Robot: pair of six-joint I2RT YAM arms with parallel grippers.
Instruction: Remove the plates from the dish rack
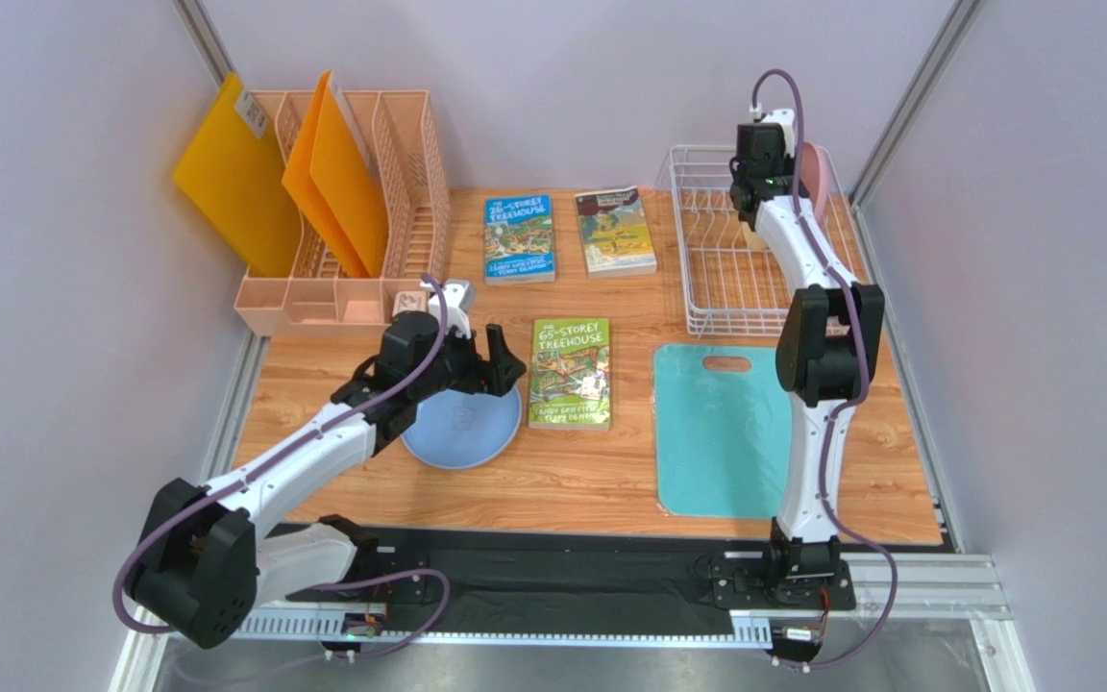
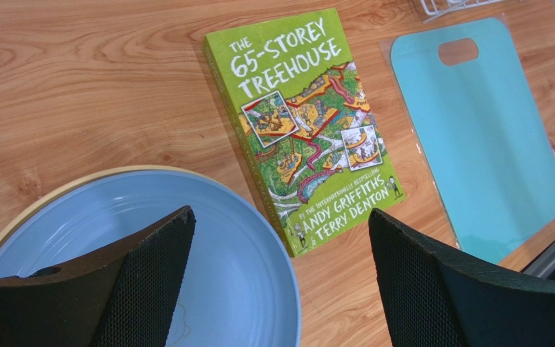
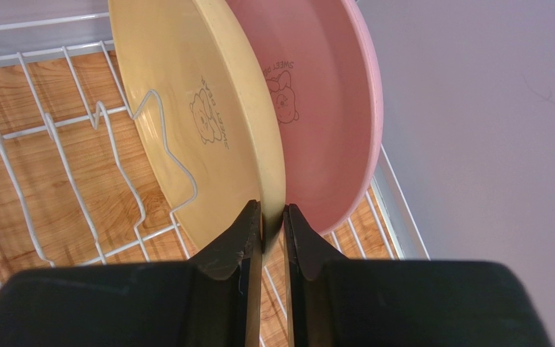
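Note:
The blue plate [image 1: 458, 433] lies flat on the table, stacked on the tan plate, whose rim [image 2: 99, 171] shows in the left wrist view. My left gripper [image 1: 495, 361] hovers open over the blue plate [image 2: 208, 275], holding nothing. The white wire dish rack [image 1: 718, 274] stands at the back right. The pale yellow plate [image 3: 201, 116] and the pink plate [image 3: 324, 108] stand upright in it [image 3: 41, 144]. My right gripper [image 3: 272, 213] is shut on the yellow plate's rim. From above, the right gripper [image 1: 762, 180] sits next to the pink plate [image 1: 815, 173].
A green book [image 1: 571, 371] lies just right of the blue plate. A teal cutting board [image 1: 723, 428] lies in front of the rack. Two more books [image 1: 519, 235] [image 1: 614, 228] lie at the back. A peach organizer [image 1: 401, 216] with orange folders [image 1: 329, 173] stands back left.

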